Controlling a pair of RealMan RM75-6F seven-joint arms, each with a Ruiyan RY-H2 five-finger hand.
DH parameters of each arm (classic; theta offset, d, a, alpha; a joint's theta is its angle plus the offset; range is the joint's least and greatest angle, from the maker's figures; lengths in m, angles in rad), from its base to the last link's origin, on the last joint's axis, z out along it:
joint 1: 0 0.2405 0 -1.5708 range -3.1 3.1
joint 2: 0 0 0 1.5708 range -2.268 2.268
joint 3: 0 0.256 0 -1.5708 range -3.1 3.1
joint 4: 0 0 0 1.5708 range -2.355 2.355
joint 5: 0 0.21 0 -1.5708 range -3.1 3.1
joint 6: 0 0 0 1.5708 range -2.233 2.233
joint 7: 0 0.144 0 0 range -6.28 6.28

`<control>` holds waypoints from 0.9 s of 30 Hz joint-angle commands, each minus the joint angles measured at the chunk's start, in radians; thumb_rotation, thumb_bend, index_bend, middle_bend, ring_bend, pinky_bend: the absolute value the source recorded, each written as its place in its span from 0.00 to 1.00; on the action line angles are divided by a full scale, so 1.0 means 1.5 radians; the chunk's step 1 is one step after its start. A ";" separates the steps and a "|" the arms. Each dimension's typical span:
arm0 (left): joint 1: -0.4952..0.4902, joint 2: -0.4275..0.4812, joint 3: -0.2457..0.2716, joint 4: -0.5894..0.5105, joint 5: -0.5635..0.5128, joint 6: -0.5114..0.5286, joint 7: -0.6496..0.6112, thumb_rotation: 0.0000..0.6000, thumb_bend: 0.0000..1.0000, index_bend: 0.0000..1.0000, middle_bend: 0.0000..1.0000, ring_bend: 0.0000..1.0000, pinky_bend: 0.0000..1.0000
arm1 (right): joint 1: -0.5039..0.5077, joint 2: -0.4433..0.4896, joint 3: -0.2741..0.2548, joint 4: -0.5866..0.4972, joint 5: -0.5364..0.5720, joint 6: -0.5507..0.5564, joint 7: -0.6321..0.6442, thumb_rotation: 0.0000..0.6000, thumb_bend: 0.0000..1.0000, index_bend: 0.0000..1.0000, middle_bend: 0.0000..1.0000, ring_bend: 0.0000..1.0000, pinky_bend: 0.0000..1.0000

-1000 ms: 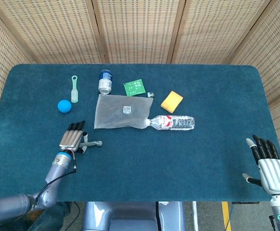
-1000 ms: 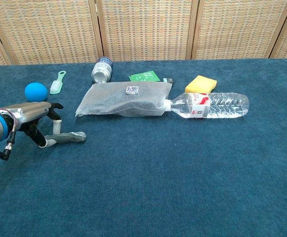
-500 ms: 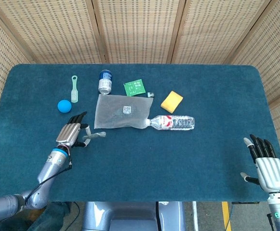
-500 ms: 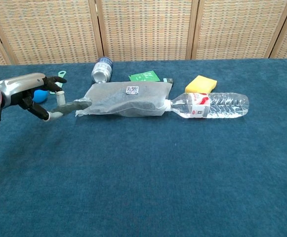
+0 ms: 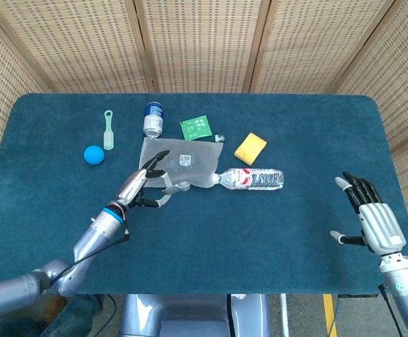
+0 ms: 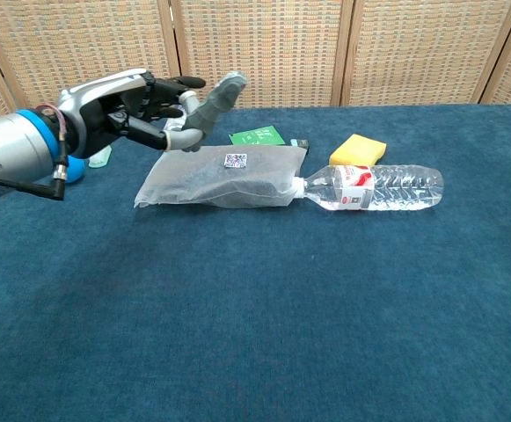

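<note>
My left hand (image 5: 146,184) hangs raised over the left end of a clear plastic bag (image 5: 182,163) with a small printed label. Its fingers are spread and it holds a long grey object. In the chest view the left hand (image 6: 141,107) is well above the bag (image 6: 224,178), the grey object pointing up and right. A clear water bottle (image 5: 254,178) lies on its side, its cap end against the bag's right end. My right hand (image 5: 371,216) floats over the table's front right part, fingers apart and empty; only the head view shows it.
On the blue table (image 5: 260,239) lie a yellow sponge (image 5: 250,148), a green packet (image 5: 196,128), a blue-capped can (image 5: 153,119), a pale green scoop (image 5: 109,129), a blue ball (image 5: 93,154) and a small dark piece (image 5: 219,138).
My left hand has lifted off the table near the front left and swung up and right, over the bag's left end. My right hand has moved forward over the table.
</note>
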 commanded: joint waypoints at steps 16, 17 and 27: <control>-0.102 -0.184 -0.048 0.130 -0.018 0.032 -0.022 1.00 0.45 0.78 0.00 0.00 0.00 | 0.220 0.087 0.113 -0.172 0.259 -0.303 0.088 1.00 0.15 0.35 0.00 0.00 0.00; -0.106 -0.187 -0.049 0.133 -0.021 0.030 -0.018 1.00 0.45 0.78 0.00 0.00 0.00 | 0.232 0.081 0.115 -0.175 0.276 -0.308 0.068 1.00 0.15 0.36 0.00 0.00 0.00; -0.122 -0.216 -0.056 0.164 -0.047 0.029 -0.007 1.00 0.45 0.78 0.00 0.00 0.00 | 0.318 0.024 0.116 -0.181 0.417 -0.312 -0.068 1.00 0.17 0.43 0.00 0.00 0.00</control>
